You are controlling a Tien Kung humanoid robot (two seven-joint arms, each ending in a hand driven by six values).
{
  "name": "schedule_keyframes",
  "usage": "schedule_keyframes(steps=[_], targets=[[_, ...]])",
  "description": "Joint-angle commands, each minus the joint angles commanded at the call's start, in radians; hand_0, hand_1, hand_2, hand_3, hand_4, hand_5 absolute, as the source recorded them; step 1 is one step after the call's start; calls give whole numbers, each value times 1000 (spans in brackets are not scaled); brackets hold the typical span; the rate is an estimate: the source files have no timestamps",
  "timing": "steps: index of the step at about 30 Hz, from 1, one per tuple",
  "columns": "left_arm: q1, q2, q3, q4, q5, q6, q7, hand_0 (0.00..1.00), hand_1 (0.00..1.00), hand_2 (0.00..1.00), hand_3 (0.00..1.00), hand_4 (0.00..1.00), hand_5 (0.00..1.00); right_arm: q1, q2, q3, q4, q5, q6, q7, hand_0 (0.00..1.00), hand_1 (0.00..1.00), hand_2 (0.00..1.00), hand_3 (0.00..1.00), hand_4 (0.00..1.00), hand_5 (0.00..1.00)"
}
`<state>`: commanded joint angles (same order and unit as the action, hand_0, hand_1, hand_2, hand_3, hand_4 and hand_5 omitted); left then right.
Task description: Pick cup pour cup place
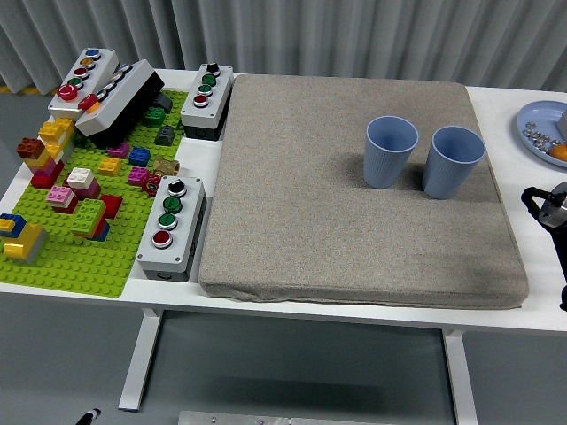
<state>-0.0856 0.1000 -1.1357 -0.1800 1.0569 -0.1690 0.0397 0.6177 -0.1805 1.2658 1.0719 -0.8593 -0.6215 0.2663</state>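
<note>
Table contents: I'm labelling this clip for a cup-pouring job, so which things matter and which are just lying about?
Belong to the job:
left blue cup
right blue cup
grey mat they stand on
right hand, at the right edge

Lying about:
green brick baseplate
button boxes
blue plate

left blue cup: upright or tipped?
Upright. The left blue cup stands on the grey mat, open rim facing up, beside the right blue cup.
</note>
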Motion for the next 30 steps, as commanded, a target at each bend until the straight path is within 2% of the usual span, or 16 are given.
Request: schedule_keyframes(steps=[30], targets=[[2,-3,-10,0,3,2,-1,836,808,886,805,633,998,2,0,2,6,-9,4,-12,962,847,868,842,752,988]])
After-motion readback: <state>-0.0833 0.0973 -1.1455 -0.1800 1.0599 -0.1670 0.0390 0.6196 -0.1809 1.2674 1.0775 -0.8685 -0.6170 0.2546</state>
